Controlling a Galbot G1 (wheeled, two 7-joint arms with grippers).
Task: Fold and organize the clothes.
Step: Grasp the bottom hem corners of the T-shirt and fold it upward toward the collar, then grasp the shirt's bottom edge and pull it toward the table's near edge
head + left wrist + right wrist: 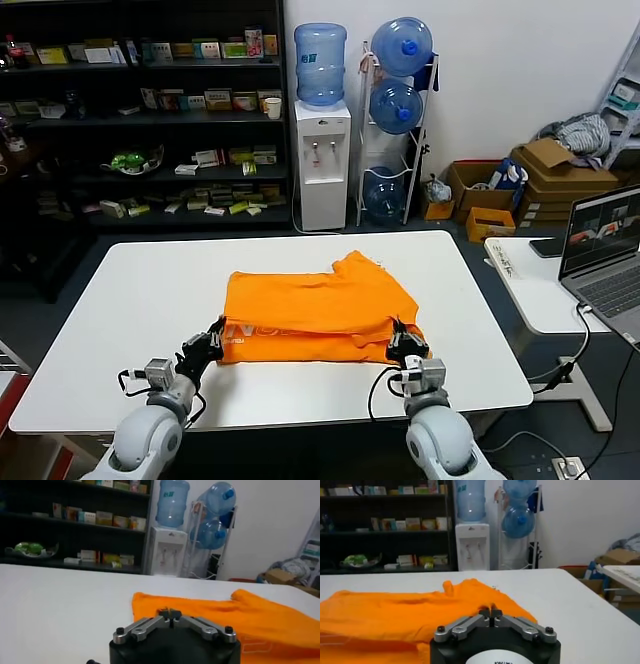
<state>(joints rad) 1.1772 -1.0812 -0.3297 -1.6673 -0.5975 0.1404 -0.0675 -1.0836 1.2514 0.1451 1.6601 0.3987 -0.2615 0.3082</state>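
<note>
The bright orange T-shirt (pixel 320 305) lies folded into a wide band in the middle of the white table (pixel 140 300), with one sleeve sticking out at the far right. White lettering (pixel 250 332) shows along its near edge. My left gripper (pixel 213 340) is at the shirt's near left corner, jaws shut on the cloth edge. My right gripper (pixel 403 340) is at the near right corner, jaws shut on the hem. The left wrist view shows the left gripper (pixel 170 613) against the shirt (pixel 280 615). The right wrist view shows the right gripper (pixel 490 612) pinching the shirt (pixel 395 615).
A side table with an open laptop (pixel 605 250) stands to the right. Behind the table are a water dispenser (pixel 322 150), a bottle rack, dark shelves, and cardboard boxes with a grey cloth bundle (pixel 585 130).
</note>
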